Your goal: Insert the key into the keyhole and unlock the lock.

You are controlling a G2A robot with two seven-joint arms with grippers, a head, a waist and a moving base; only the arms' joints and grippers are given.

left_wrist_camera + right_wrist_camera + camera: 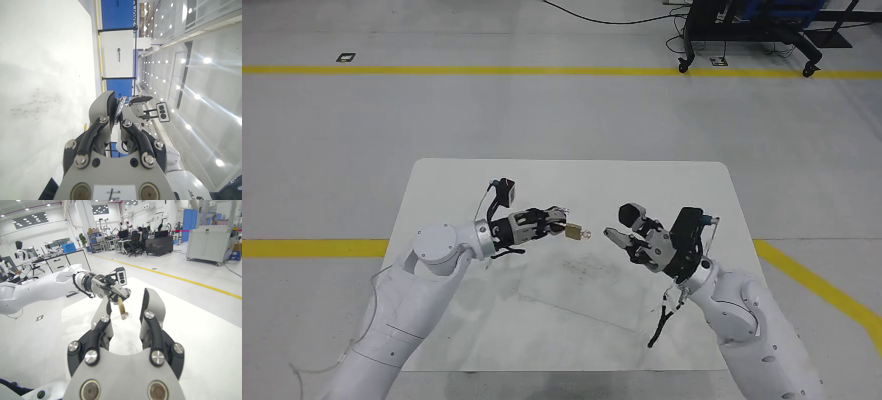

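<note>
Left claw [554, 220] is clamped on a small brass padlock [573, 231] with a silver key [586, 235] at its outer end. Right claw [619, 226] sits just beyond, wide open and empty.

Both arms held above the tabletop [492, 330], claws facing each other.
The left arm [442, 245] stretches inward with a level wrist, and the left claw [558, 220] is clamped on the lock [573, 231]. The right arm [737, 305] is bent at the elbow; the right claw [622, 226] sits near the left one without touching it, fingers [149, 298] spread wide and holding nothing.
</note>
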